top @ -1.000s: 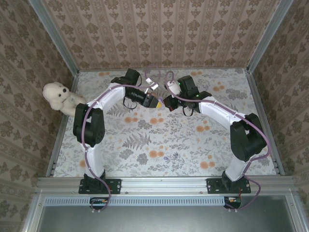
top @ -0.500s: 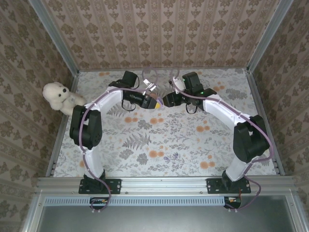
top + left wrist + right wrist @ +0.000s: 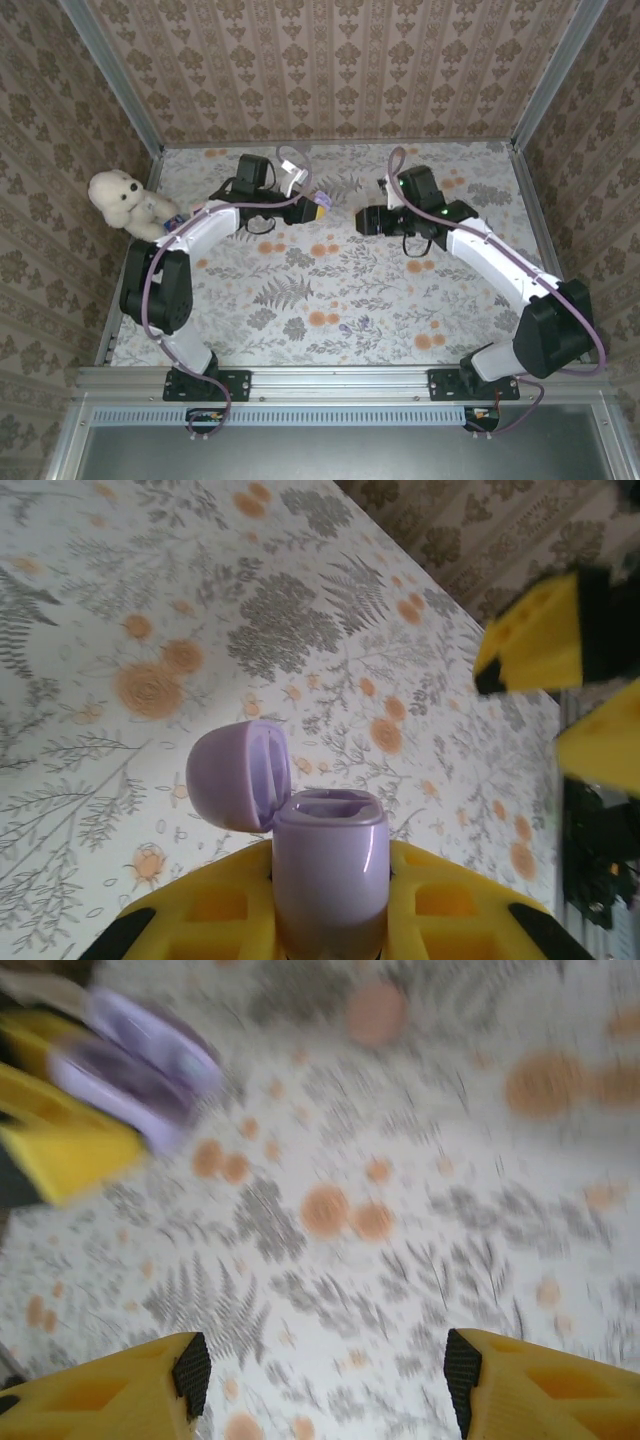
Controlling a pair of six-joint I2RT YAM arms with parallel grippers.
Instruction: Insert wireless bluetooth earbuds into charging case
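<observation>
The charging case [image 3: 330, 865], with its lid [image 3: 232, 778] hinged open, is held above the bench [image 3: 150, 600] by the left tool [image 3: 330, 925], which is clamped tight on its lower body. Its long axis is pointed toward the right tool [image 3: 320, 1385], which is spread wide, empty and well apart. Earbuds may already be seated inside, but this cannot be judged: the cavity is shadowed and the right wrist view is blurred.

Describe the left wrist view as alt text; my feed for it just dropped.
A lilac charging case, its lid flipped open to the left, stands clamped between the yellow fingers of the left pincer above a floral tablecloth. At the upper right, blurred, the right pincer shows two yellow fingers spread apart.
</observation>
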